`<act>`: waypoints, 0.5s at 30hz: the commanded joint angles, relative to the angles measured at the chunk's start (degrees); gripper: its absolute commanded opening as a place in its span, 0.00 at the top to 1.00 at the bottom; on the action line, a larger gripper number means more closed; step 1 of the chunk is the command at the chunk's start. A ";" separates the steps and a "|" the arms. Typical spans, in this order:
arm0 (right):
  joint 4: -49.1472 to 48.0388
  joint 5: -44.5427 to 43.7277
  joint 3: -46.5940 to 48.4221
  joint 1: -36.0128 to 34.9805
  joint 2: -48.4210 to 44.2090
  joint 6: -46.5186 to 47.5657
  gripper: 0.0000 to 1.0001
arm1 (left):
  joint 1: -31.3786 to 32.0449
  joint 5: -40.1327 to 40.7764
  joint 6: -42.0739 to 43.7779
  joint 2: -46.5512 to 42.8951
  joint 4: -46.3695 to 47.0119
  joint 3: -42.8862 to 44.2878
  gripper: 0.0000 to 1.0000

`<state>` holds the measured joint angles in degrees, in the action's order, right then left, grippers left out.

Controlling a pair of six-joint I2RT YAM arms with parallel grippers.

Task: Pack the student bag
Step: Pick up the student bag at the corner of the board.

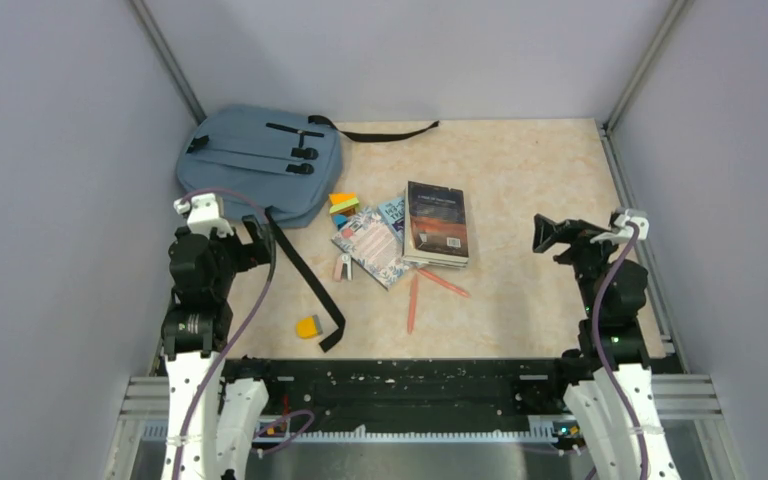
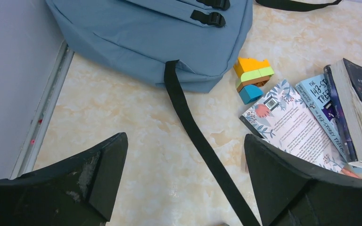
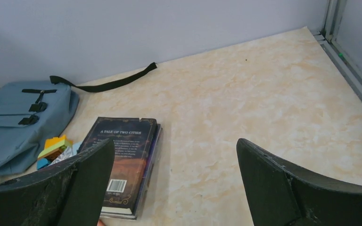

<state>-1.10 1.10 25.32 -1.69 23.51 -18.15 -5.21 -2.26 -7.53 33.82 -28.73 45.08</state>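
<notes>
Jaws on both arms stand wide apart, gripping nothing.

From the top camera, the left arm (image 1: 200, 275) reaches toward the large slate-blue fabric backpack (image 1: 255, 160), which lies flat, strap side up, in the far left corner of the beige marbled table (image 1: 540, 170). A long black strap (image 1: 305, 280) trails from it toward the near edge. Right of the bag lie a stack of coloured toy blocks (image 1: 343, 205), a floral paperback (image 1: 372, 248) and a thick dark book (image 1: 437, 222). The right arm (image 1: 610, 285) stands well apart from the bag.

The left wrist camera has the backpack (image 2: 146, 33) filling the upper part of its view, the black strap (image 2: 198, 141) running down between the open jaws and the blocks (image 2: 253, 77) just beside the bag.

The right wrist camera sees the dark book (image 3: 125, 160) near its left jaw and the backpack (image 3: 14, 122) beyond it, against the far wall.
</notes>
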 commanded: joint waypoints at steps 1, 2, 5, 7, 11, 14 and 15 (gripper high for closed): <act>-1.41 0.50 3.35 0.20 1.21 -0.12 0.01 | -0.32 3.05 -1.12 0.36 2.83 0.82 0.02; -1.20 0.21 3.52 0.20 1.26 0.01 0.01 | -0.32 3.59 -1.65 0.68 2.81 1.21 0.02; -0.23 -0.80 3.74 0.20 1.21 0.31 0.01 | -0.31 3.86 -2.76 1.03 3.33 1.29 0.02; -0.33 -0.93 3.43 0.20 0.94 0.36 0.01 | -0.32 4.75 -4.90 0.83 4.03 0.67 0.02; -1.33 -3.70 2.30 0.20 -0.11 -1.95 0.01 | -0.31 10.52 -9.99 1.72 3.95 0.30 0.02; -1.62 -4.47 1.74 0.20 -0.92 -5.12 0.01 | -0.32 9.86 -12.55 4.05 3.77 1.53 0.02; -1.76 -3.33 1.87 0.23 -1.00 -5.15 0.01 | -0.32 8.85 -13.24 5.11 4.03 1.92 0.02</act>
<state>-0.51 -1.67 25.67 -1.69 23.59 -20.21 -5.23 5.67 -15.68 35.83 -27.90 45.08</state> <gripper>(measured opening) 0.985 0.981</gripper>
